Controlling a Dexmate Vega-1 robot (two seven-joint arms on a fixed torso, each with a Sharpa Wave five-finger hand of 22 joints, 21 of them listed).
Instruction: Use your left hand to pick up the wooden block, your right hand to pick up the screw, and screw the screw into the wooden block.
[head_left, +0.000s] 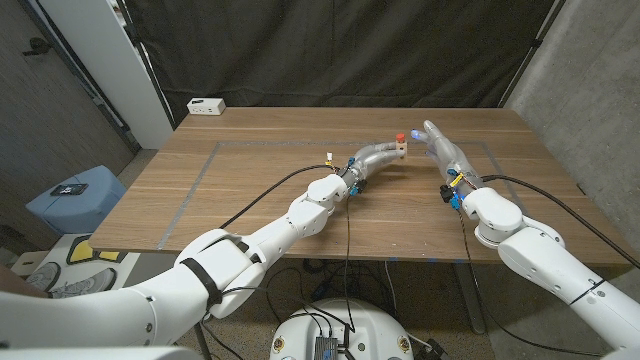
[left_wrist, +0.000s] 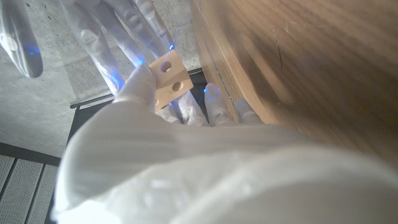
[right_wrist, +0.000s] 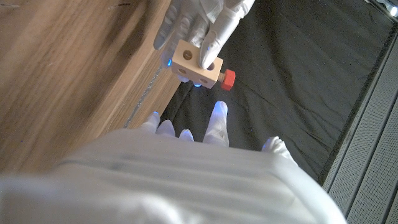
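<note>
Above table, wooden block (right_wrist: 198, 65) with screw (right_wrist: 227, 78) upright

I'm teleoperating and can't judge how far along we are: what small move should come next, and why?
Probably bring the right hand back to the screw and turn it further. The left hand holds the block off the table, and the red screw head sticks up from the block's top, apparently not fully in, while the right hand looks open and apart from it.
</note>
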